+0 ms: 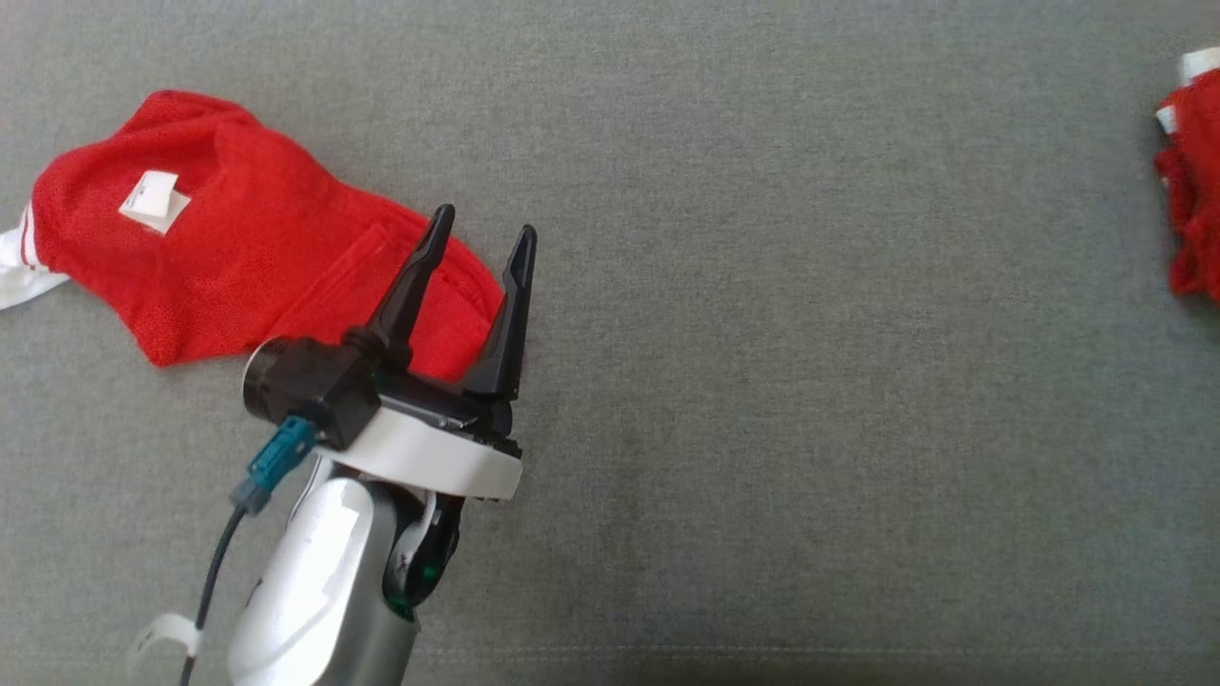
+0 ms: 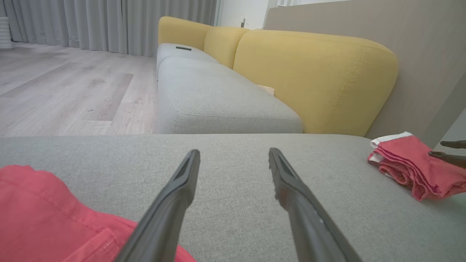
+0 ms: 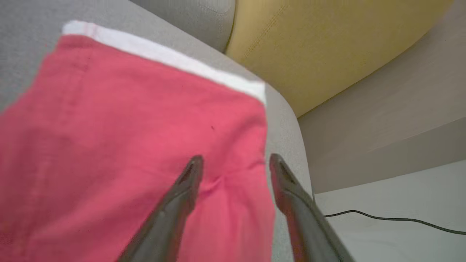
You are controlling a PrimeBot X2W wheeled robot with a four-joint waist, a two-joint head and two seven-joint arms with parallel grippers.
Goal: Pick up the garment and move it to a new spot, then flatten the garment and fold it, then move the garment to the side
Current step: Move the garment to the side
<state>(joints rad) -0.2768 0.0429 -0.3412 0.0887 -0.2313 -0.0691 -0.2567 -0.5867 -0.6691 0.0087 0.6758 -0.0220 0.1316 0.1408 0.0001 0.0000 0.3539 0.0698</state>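
Two red garments lie on the grey fabric sofa seat (image 1: 762, 381) in front of me. The folded red mesh garment with a white band (image 1: 1191, 181) sits at the right edge of the seat, near the yellow padded backrest (image 2: 313, 80). My right gripper (image 3: 236, 159) is just above it with its two fingers apart, and the cloth lies loose under them. The loose red mesh garment with a white label (image 1: 238, 238) lies spread at the left, well apart from the folded one. My left gripper (image 1: 484, 224) hovers over its right edge, fingers wide apart and holding nothing
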